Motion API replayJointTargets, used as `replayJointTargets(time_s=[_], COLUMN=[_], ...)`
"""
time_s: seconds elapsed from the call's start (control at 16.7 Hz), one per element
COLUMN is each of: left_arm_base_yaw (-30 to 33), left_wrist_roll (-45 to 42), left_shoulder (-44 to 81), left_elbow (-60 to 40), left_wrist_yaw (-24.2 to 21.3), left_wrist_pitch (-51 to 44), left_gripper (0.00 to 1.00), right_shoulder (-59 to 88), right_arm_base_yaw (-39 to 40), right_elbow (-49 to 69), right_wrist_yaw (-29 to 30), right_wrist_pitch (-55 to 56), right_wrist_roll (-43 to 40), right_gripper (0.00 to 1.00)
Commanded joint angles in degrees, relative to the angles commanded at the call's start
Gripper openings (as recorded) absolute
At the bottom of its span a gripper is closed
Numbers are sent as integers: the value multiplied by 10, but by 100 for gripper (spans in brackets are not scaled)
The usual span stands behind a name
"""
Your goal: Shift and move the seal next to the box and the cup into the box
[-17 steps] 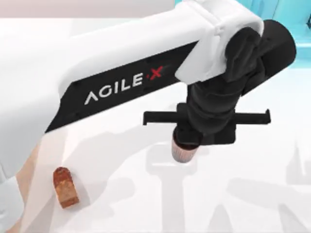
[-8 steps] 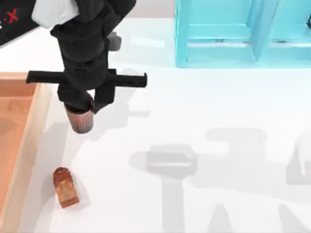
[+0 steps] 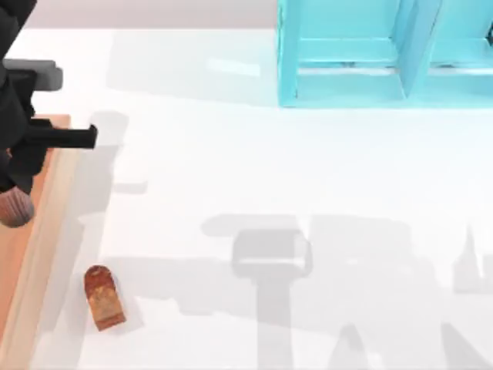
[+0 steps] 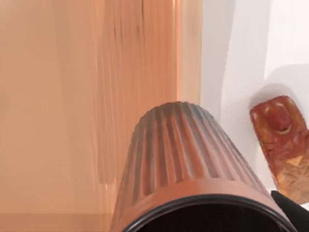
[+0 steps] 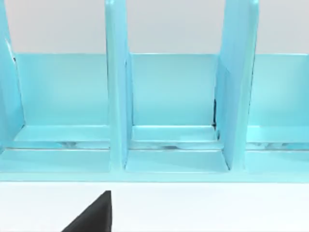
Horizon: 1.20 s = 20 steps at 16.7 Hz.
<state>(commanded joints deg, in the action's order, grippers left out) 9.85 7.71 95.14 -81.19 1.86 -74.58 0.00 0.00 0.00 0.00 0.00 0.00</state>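
Since half a second ago, the left gripper [image 3: 14,202] has carried the cup [image 3: 15,208] leftward over the box [image 3: 46,223], its fingers clamped on the cup, arm reaching down at the table's left edge. Near the box's rim lies the seal [image 3: 103,297]. Facing the turquoise shelf [image 5: 169,111], the right gripper's finger state cannot be told.

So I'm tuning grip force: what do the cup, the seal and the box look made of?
Cup: matte coppery-brown, ribbed sides, perhaps ceramic or plastic. Seal: mottled orange-brown with a slight gloss, stone-like. Box: light orange wood, judging by its grain streaks. The left claw carries the cup over the box.
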Motion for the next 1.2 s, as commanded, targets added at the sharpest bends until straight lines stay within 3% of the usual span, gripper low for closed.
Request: replayJointTargets(time_s=[0.36, 0.54, 0.96, 1.2], left_arm_base_yaw=[-214, -276, -285, -263], left_wrist_roll=[-209, -268, -280, -278], left_shoulder=[-105, -145, -151, -190], left_elbow=[128, 171, 180, 236], left_wrist_yaw=[-24, -36, -37, -13], left_wrist_pitch=[6, 11, 13, 47], left_gripper=[0, 0, 0, 0], right_shoulder=[0, 0, 0, 0], right_arm_base_yaw=[0, 0, 0, 0], right_elbow=[0, 0, 0, 0], right_wrist_yaw=[0, 0, 0, 0], right_wrist_pitch=[0, 0, 0, 0], right_wrist_roll=[0, 0, 0, 0], right_gripper=[100, 100, 100, 100])
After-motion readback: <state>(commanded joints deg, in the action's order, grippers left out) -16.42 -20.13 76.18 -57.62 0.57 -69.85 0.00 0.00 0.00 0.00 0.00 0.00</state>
